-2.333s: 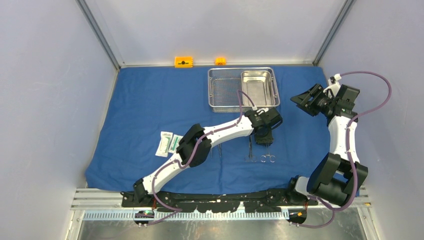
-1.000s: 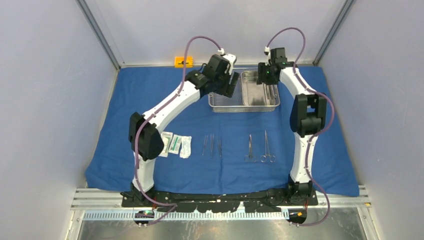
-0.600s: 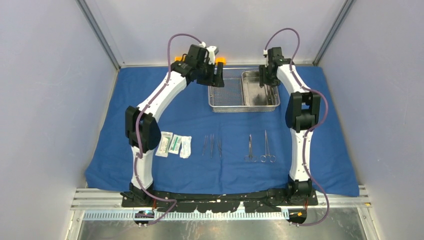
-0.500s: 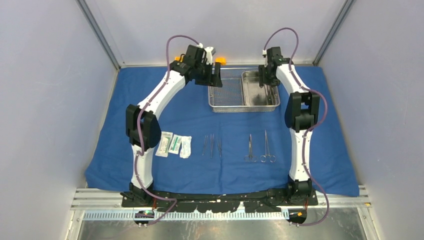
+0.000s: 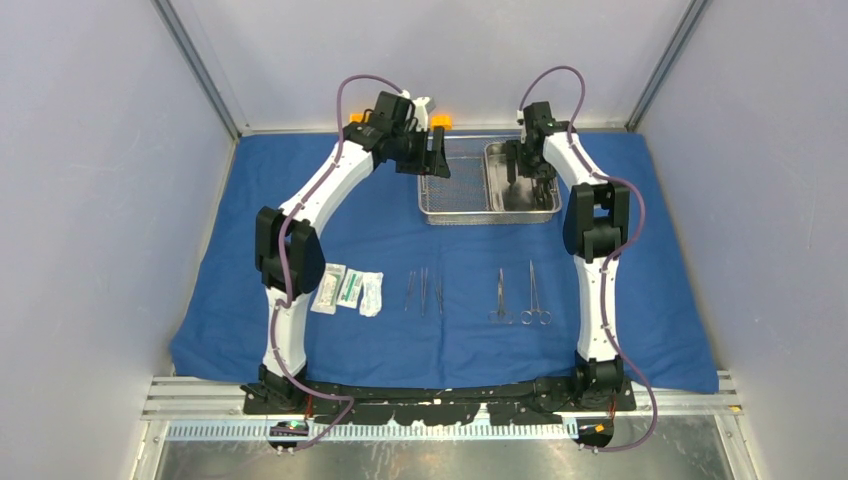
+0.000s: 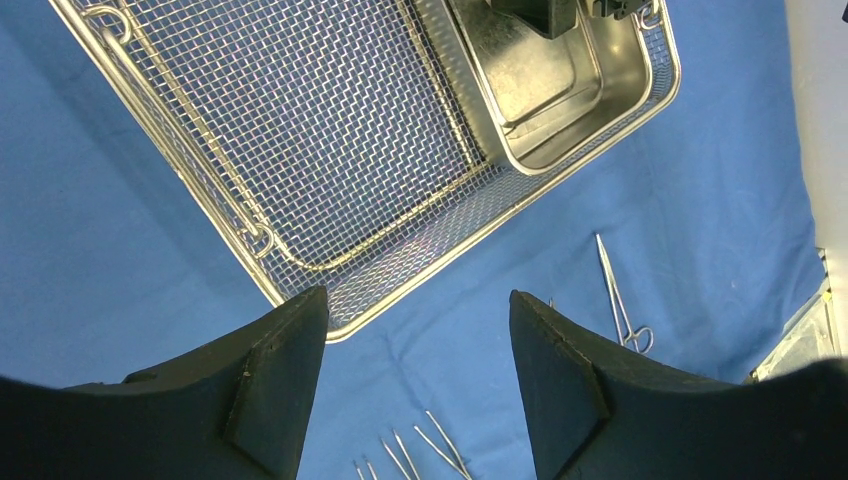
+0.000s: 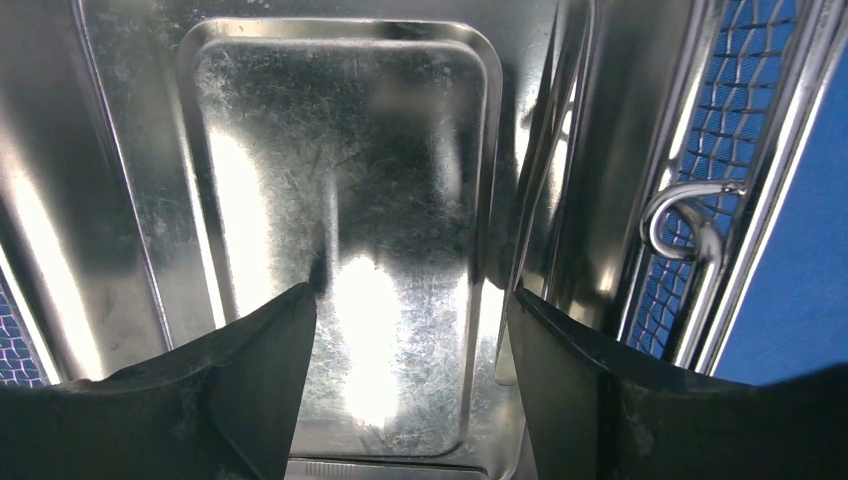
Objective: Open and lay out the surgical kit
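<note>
The blue cloth wrap (image 5: 300,200) lies spread open. The steel mesh basket (image 5: 455,190) stands at the back with the solid steel tray (image 5: 535,195) inside its right half. Three white-green packets (image 5: 346,288), thin forceps (image 5: 423,290) and scissors (image 5: 520,297) lie in a row near the front. My left gripper (image 5: 437,162) is open and empty above the basket's left end; its wrist view shows the basket (image 6: 330,130) and the tray (image 6: 540,100) below the gripper (image 6: 418,380). My right gripper (image 5: 521,172) is open and empty, low over the tray's bare floor (image 7: 340,170).
An orange block (image 5: 440,122) sits at the back wall, and another is mostly hidden behind the left arm. A basket handle (image 7: 690,220) hangs on the mesh wall right of the tray. Grey walls close in on three sides.
The left arm has swung from the front area to the back, over the basket; the right has moved left and down into the tray. In the last half second the right gripper dipped lower into the tray; the left barely moved.
</note>
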Robot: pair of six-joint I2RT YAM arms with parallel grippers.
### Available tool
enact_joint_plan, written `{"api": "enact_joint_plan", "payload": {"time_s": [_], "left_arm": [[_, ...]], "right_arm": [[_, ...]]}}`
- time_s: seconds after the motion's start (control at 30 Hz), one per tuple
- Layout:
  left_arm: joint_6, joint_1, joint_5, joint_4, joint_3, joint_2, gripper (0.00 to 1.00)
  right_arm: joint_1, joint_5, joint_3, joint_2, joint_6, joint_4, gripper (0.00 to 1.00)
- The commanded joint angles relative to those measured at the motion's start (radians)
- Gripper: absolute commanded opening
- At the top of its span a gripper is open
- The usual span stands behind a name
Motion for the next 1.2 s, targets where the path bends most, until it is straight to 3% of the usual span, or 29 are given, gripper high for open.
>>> {"api": "enact_joint_plan", "payload": {"time_s": [0.0,0.53,0.8,1.17], "left_arm": [[-0.006,0.001,0.036,0.016,0.036,-0.011,0.68],[-0.006,0.007,0.045,0.025,0.025,-0.011,0.68],[-0.023,0.015,0.064,0.028,0.022,0.001,0.67],[-0.038,0.024,0.088,0.032,0.015,0.0,0.67]], "right_arm": [[-0.018,0.03,0.024,0.021,0.024,-0.011,0.75],[0.029,0.162,0.089,-0.007,-0.056,0.02,0.75],[0.032,0.212,0.129,0.056,-0.045,0.008,0.77],[0.017,0.217,0.149,0.137,0.031,0.007,0.88]]}}
